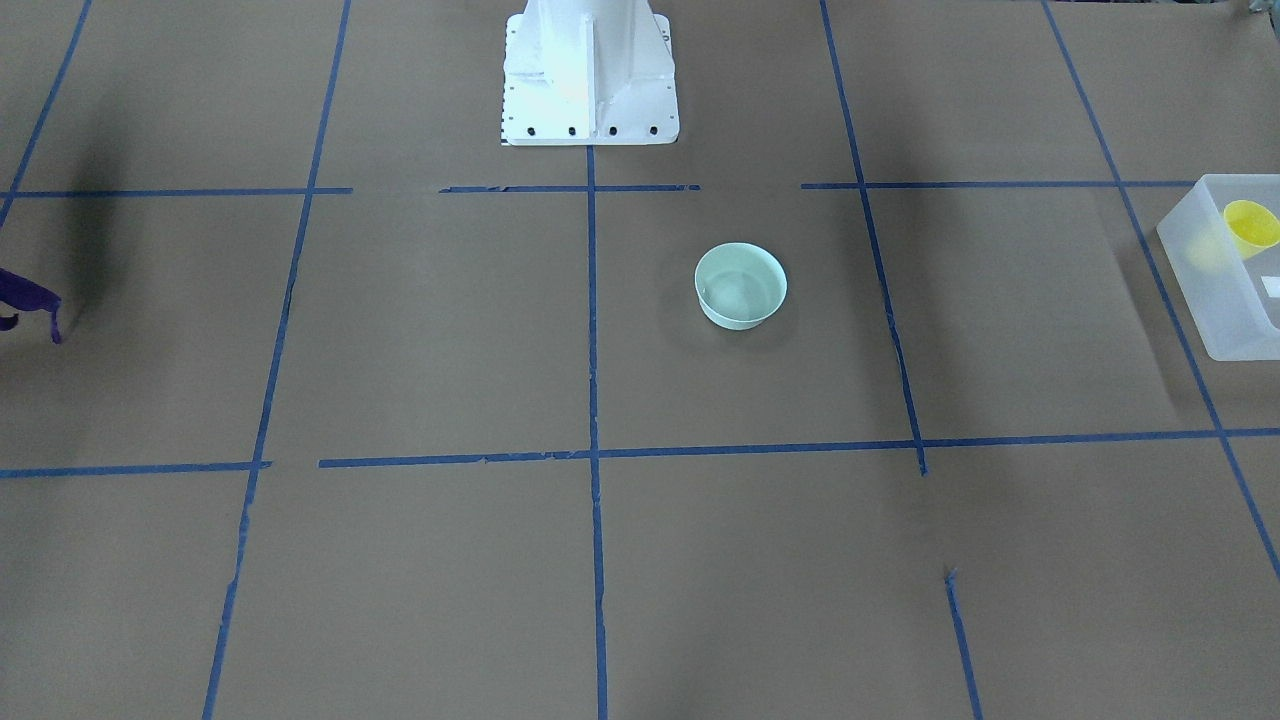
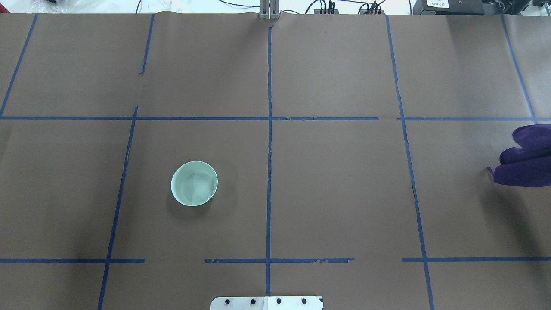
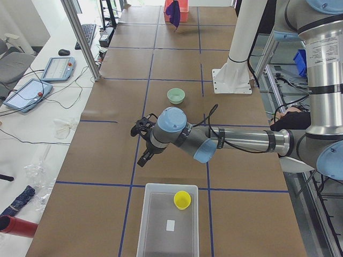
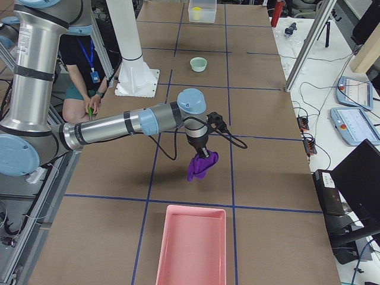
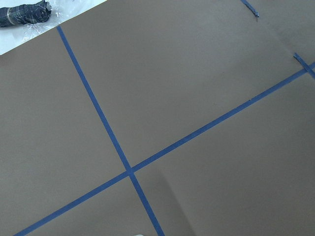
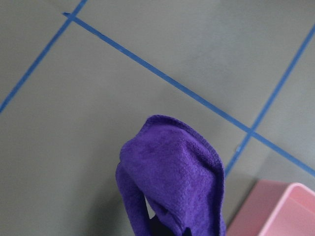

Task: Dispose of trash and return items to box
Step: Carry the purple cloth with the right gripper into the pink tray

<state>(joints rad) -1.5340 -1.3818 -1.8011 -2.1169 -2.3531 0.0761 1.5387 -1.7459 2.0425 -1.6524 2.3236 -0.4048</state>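
The mint-green bowl [image 1: 740,287] [image 2: 194,184] [image 3: 176,96] stands upright and empty on the brown table. The yellow cup [image 1: 1250,228] [image 3: 182,199] lies inside the translucent box [image 1: 1215,300] [image 3: 155,225] at the table's left end. My left gripper [image 3: 144,158] hovers over bare table between bowl and box; I cannot tell whether it is open. My right gripper [image 4: 199,151] holds a purple cloth [image 4: 199,167] [image 6: 172,177] [image 2: 525,161] in the air, a little short of a pink bin [image 4: 190,249] [image 6: 275,211].
The white robot base [image 1: 590,80] stands at the table's near-robot edge. Blue tape lines [image 2: 269,129] grid the brown paper. A person [image 4: 83,65] sits beside the robot. Tablets and cables [image 3: 43,75] lie on the side bench.
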